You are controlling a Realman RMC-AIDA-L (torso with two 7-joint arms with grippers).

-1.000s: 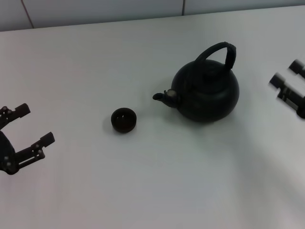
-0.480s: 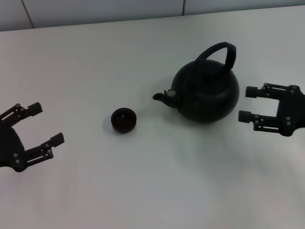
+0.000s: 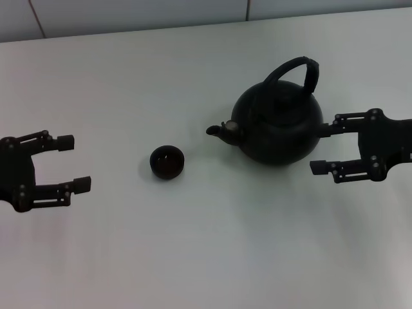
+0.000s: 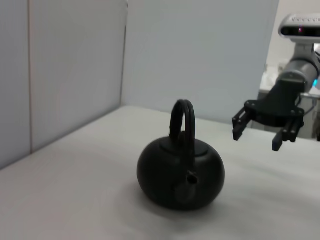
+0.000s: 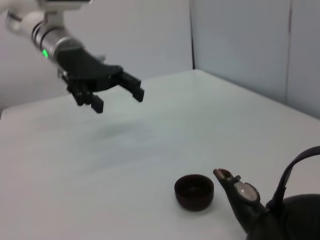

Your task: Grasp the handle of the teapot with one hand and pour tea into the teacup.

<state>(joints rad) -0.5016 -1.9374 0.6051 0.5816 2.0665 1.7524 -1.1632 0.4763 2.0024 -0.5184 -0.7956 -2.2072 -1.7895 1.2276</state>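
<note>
The right gripper [image 3: 326,148] hovers spread just right of the teapot [image 3: 278,122]. The left gripper [image 3: 72,163], also spread, hangs left of the teacup [image 3: 167,161].

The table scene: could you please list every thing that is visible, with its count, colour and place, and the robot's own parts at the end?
Large round matte black teapot: one, black, right of centre on the table, spout pointing at the cup.
Arched black handle: one, black, upright over the teapot's top.
Tiny round dark teacup: one, dark brown-black, near the centre, apart from the spout.
White table: one, white, under everything.
Pale wall panels: pale grey, behind the table.
Left gripper: one, black, left of the teacup, fingers open.
Right gripper: one, black, beside the teapot's right side, fingers open.
</note>
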